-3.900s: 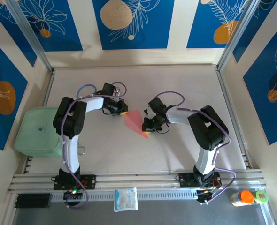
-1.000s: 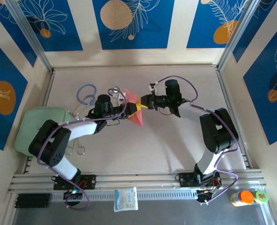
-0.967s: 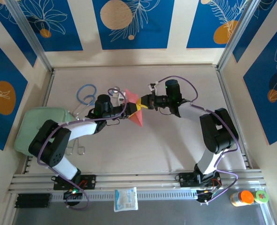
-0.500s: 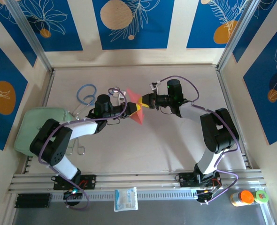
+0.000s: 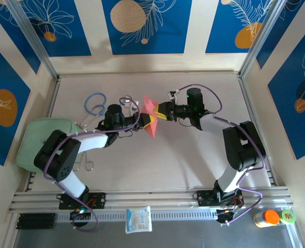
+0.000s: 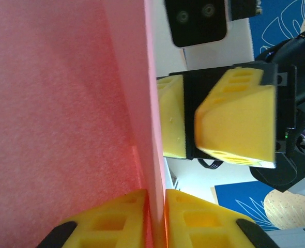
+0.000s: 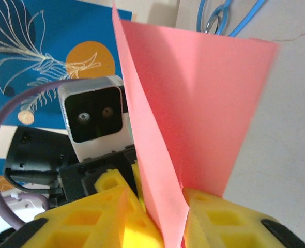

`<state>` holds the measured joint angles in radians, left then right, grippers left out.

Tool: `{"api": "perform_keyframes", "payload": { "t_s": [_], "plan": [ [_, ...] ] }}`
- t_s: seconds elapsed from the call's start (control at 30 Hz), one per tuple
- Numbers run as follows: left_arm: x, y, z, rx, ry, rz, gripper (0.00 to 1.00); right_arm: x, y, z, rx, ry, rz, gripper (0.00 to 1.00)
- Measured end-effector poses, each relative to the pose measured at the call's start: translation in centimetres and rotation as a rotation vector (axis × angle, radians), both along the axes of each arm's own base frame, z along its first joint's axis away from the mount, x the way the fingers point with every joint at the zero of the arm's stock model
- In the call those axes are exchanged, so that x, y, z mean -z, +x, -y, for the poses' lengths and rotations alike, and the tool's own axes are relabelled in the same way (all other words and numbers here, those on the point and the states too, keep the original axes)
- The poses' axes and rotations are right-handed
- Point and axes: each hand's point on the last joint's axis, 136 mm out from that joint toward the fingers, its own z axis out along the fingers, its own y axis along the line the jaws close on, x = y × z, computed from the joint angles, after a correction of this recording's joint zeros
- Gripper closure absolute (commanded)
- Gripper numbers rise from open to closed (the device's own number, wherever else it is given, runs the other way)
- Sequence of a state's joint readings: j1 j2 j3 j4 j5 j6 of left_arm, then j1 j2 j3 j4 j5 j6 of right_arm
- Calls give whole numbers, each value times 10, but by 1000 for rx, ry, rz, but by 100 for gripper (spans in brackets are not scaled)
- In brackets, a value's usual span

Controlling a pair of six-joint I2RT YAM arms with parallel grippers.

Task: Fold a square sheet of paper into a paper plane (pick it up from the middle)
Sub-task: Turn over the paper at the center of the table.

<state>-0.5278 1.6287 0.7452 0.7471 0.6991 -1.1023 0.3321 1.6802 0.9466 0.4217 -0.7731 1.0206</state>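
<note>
**Left arm** [image 5: 90,139]: raised from its base at the near left. It is folded out beside the pale green pad [image 5: 36,142], with the forearm run rightward toward the middle of the worktop [image 5: 194,165].

**Right arm** [image 5: 240,144]: raised from its base at the near right and bent at the elbow. The forearm is run leftward, so that the two wrists are brought nearly tip to tip over the middle of the worktop.

**Square sheet of paper** [image 5: 152,129]: salmon-pink and creased into a fold. It is held on edge between the two wrists, with one point turned toward the near side.

**Left fingers** [image 6: 204,222]: yellow, drawn narrow and closed on the sheet. The paper is pinched in the slit between them at the bottom of the left wrist view, and from there the sheet is spread upward.

**Right fingers** [image 7: 85,222]: yellow and parted. In the right wrist view the folded edge of the sheet is set in the gap between them, close against one finger. Whether it is pressed cannot be told. In the left wrist view they are seen just beside the sheet's face, opposite the left fingers.

**Blue stethoscope** [image 5: 95,104]: laid on the worktop beyond the left forearm, apart from the sheet.
</note>
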Motion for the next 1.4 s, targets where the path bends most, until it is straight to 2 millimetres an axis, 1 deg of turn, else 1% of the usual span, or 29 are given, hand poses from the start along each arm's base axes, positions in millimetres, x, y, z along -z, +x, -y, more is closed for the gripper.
{"api": "perform_keyframes", "payload": {
  "t_s": [0.13, 0.23, 0.3, 0.4, 0.47, 0.53, 0.6, 0.67, 0.8, 0.9, 1.0, 1.13, 1.27, 1.4],
  "plan": [
    [4, 1, -1, -4, 7, -11, 88, -7, 8, 15, 73, -30, 18, 57],
    [8, 2, -3, -8, 21, -17, 89, -6, 14, 36, 160, -72, 22, 55],
    [15, 3, -6, -14, 49, -25, 90, -5, 18, 49, 218, -108, 23, 54],
    [34, 5, -10, -26, 143, -47, 90, -3, 22, 68, 303, -179, 34, 53],
    [45, 9, -16, -42, 243, -52, 90, -2, 22, 79, 344, -228, 49, 52],
    [50, 14, -23, -63, 355, -30, 90, -2, 20, 85, 370, -267, 66, 50],
    [51, 20, -30, -78, 476, 6, 90, -1, 19, 91, 390, -306, 80, 48],
    [47, 29, -39, -103, 601, 57, 90, 2, 18, 97, 411, -343, 90, 47],
    [41, 38, -57, -131, 880, 156, 90, 9, 16, 105, 439, -397, 91, 47],
    [45, 45, -66, -135, 1088, 216, 91, 13, 16, 110, 456, -430, 92, 47],
    [60, 50, -76, -122, 1287, 254, 91, 16, 16, 114, 470, -457, 89, 47],
    [91, 51, -86, -77, 1502, 283, 95, 20, 14, 118, 481, -477, 86, 47],
    [120, 52, -92, -39, 1652, 311, 96, 24, 12, 119, 479, -487, 70, 48],
    [140, 52, -94, -18, 1764, 341, 95, 25, 12, 119, 479, -487, 68, 48]
  ]
}}
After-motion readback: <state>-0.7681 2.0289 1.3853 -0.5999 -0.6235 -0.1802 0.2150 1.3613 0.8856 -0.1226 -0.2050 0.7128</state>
